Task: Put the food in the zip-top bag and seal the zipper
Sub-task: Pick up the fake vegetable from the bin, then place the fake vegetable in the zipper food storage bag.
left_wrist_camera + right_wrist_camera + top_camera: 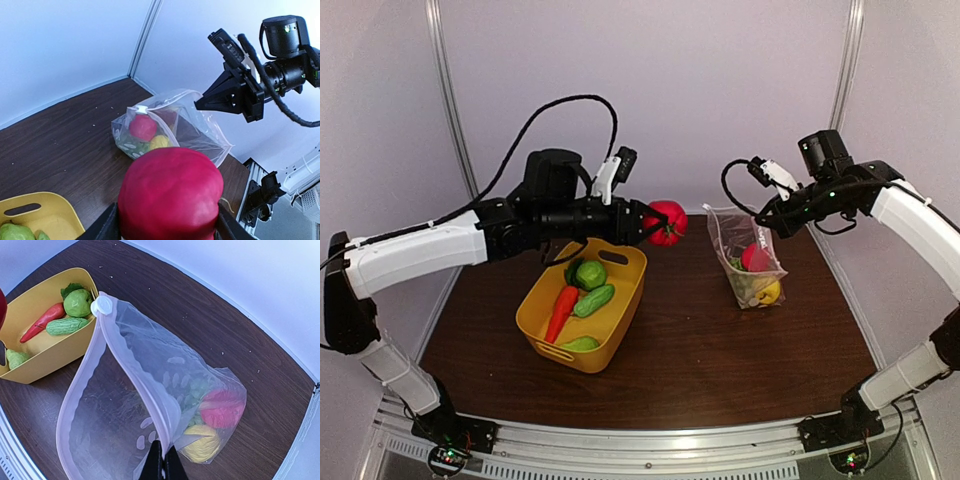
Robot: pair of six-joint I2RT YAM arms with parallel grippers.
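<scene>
My left gripper (660, 224) is shut on a red tomato (667, 221), held in the air between the tub and the bag; the tomato fills the left wrist view (170, 195). The zip-top bag (748, 256) stands open on the table, holding a red apple (222, 407), a lemon (202, 445) and green grapes (197, 390). My right gripper (162, 465) is shut on the bag's mouth edge by the zipper (140, 385), holding it up. The white slider (101, 305) sits at the strip's far end.
A yellow tub (625, 310) left of centre holds a red chili pepper, a cucumber (593, 300), a round green fruit (590, 273) and a green pear (580, 343). White walls close the back and sides. A metal rail runs along the near edge.
</scene>
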